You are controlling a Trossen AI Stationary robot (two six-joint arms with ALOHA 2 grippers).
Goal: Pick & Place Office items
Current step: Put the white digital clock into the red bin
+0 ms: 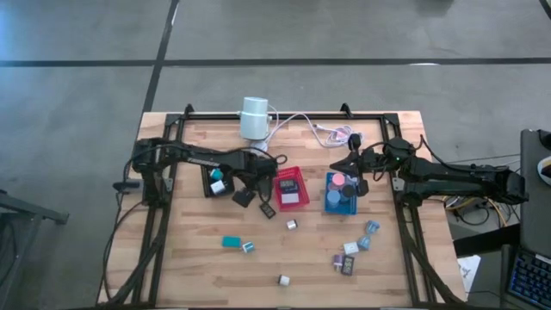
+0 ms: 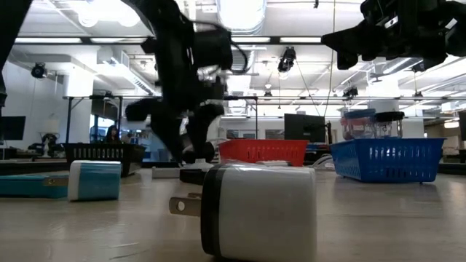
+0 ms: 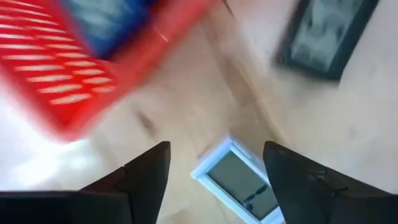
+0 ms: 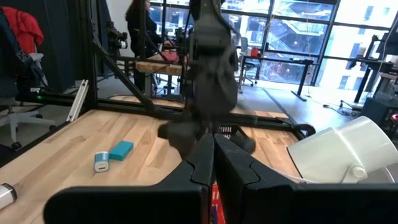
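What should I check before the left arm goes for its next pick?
1. Left gripper fingers apart: ok, a gap shows between them in the wrist view.
2. Target lined up: ok, a white-framed flat item lies between the fingers.
3. Item already gripped: no; the fingers are still open above it.
4. Red tray clear of the left gripper: ok, it sits beside it, apart.
5. Right gripper out of the way: ok, shut and above the blue tray.
6. Black flat item nearby: ok, apart from the target.
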